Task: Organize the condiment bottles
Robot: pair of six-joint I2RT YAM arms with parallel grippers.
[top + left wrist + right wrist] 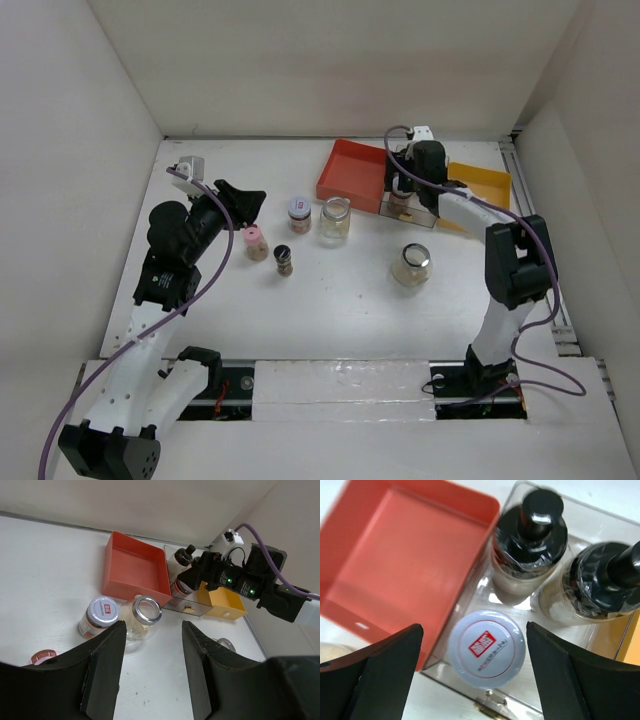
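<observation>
My right gripper [474, 642] hangs open over the clear tray [481, 589], one finger on each side of a short white-lidded jar [486, 647] and touching neither side. Two black-capped bottles [532, 525] [615, 575] stand behind that jar in the same tray. On the table stand a pink-capped bottle [255, 241], a small black-capped bottle [283, 260], another short jar [299, 212] and two clear glass jars [335, 220] [411, 264]. Above the table, beside the pink-capped bottle, my left gripper [248, 203] is open and empty.
The red tray [352, 172] lies empty at the left of the clear tray [412, 210]. A yellow tray [478, 190] lies at its right. White walls close in the table on three sides. The right arm reaches over the yellow tray.
</observation>
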